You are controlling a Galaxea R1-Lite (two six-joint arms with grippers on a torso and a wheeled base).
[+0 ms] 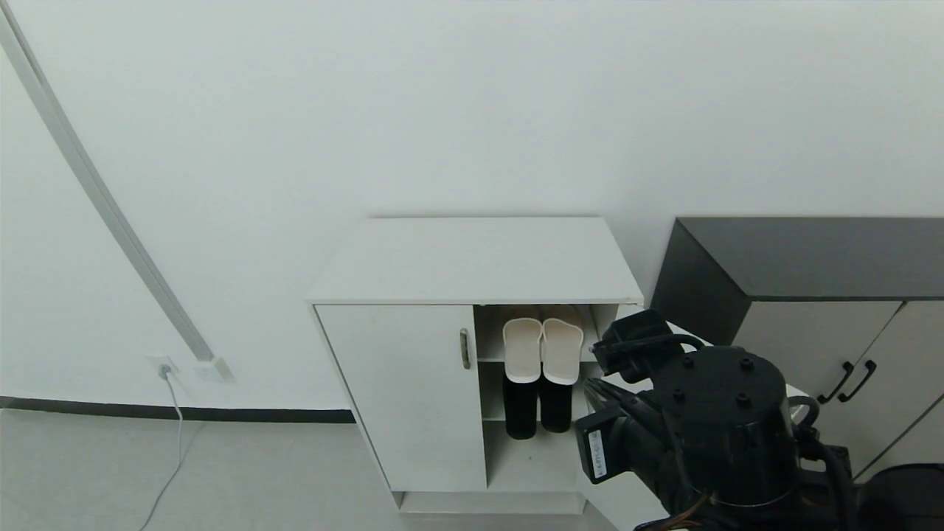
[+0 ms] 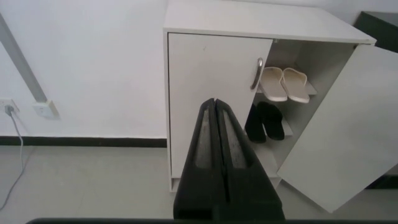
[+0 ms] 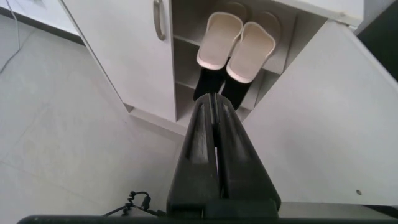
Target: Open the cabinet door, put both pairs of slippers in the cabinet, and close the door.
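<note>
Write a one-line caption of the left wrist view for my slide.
Shut left gripper faces the white cabinet, its right door open, white slippers shelved above black slippers.

light: bright, diffuse | shadows: soft, faint | darkest: cabinet (image 1: 472, 258) interior under top

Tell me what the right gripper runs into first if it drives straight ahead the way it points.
The right gripper, shut, aims into the open cabinet: probably the black slippers first; the white slippers right above them are close to the line, depth unclear.
</note>
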